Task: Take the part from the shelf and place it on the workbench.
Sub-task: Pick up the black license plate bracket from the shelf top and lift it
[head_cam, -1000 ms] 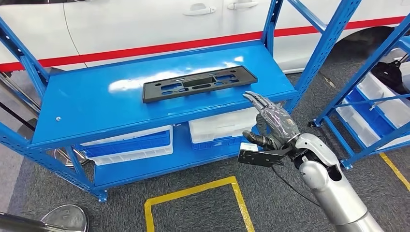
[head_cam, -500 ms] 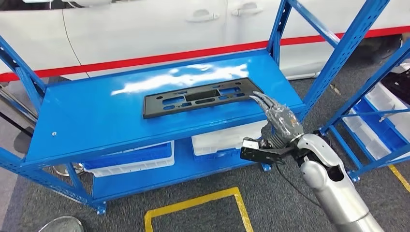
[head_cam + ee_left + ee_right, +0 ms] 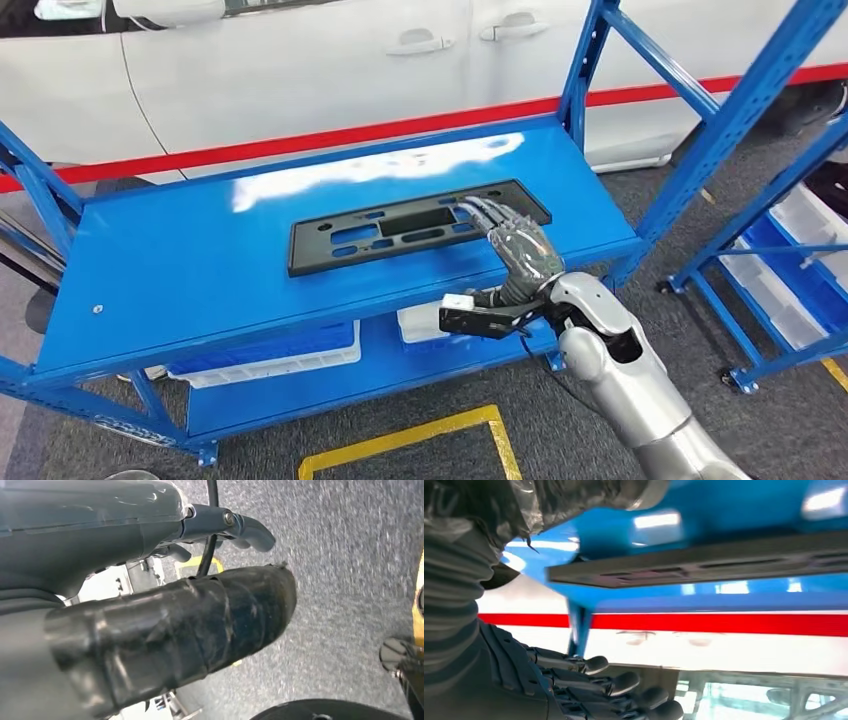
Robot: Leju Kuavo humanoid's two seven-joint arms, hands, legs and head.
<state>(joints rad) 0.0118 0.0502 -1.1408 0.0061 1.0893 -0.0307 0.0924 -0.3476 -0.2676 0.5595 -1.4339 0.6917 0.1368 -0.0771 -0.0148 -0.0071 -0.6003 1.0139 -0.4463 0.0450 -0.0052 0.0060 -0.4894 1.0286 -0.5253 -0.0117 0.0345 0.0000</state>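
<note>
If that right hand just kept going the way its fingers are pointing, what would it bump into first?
Most likely the black plastic part lying on the blue shelf. The right hand points its fingers over the part's right end; whether they already touch it is unclear.

right robot hand [image 3: 522, 248] now over part [image 3: 400, 224].

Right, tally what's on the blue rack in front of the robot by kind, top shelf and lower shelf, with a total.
Black plastic part on the top shelf: 1
Bins on the lower shelf, partly hidden under the top shelf: 2, one blue and white, one white
Total: 3
</note>
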